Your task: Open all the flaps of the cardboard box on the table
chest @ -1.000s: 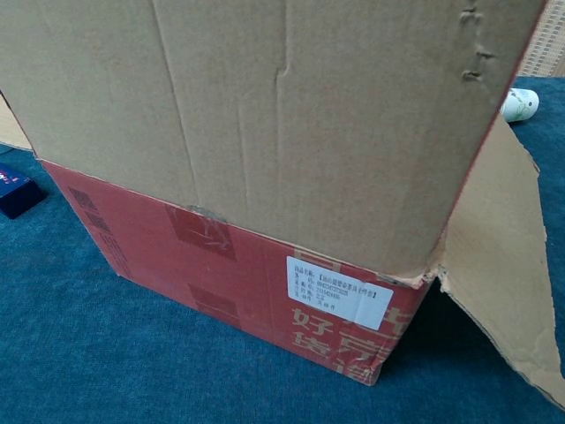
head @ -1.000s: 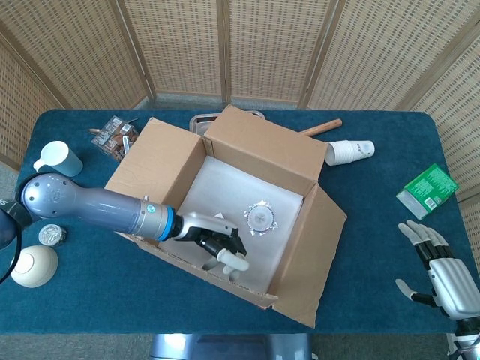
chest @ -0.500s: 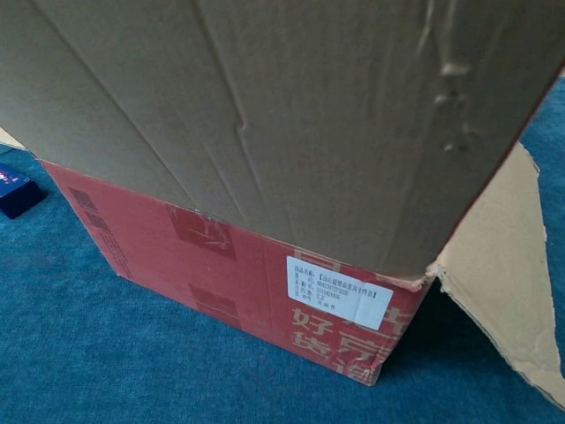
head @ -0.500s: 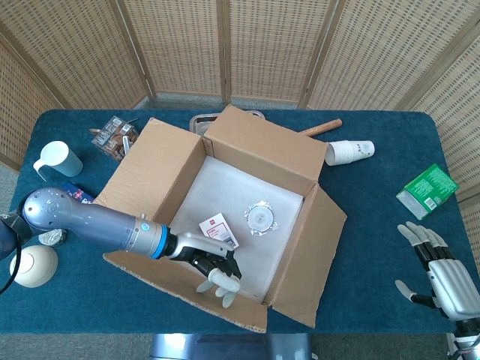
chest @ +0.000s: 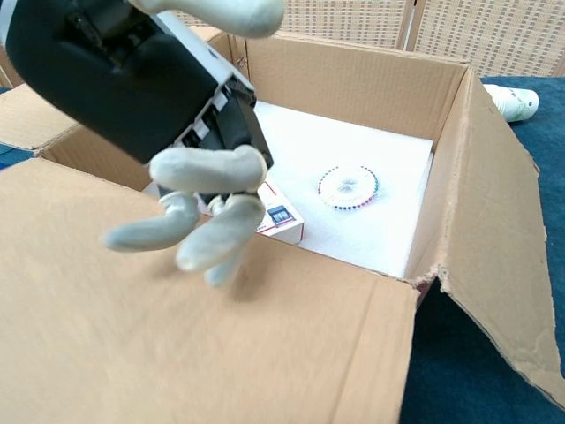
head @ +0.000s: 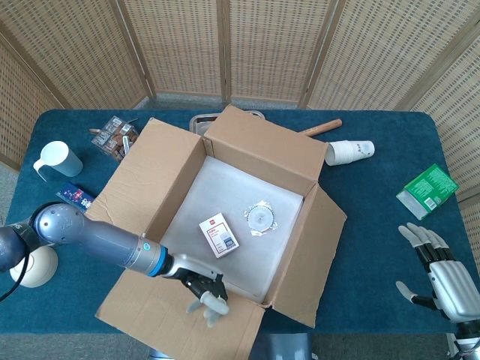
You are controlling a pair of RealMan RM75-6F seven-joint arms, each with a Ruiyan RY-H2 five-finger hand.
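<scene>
The cardboard box stands mid-table with its far, left and right flaps folded outward. The near flap lies folded out toward me, almost flat, and fills the lower chest view. My left hand presses down on this flap just outside the box's near edge, fingers spread and holding nothing. Inside on white padding lie a small white carton and a round disc. My right hand hovers open at the table's right front, far from the box.
A white mug, a snack packet, a blue packet and a cream ball sit left of the box. Stacked paper cups, a wooden handle and a green box lie to the right.
My left hand has drawn back toward me from inside the box, pushing the near flap from upright down and outward. The right hand has not moved.
</scene>
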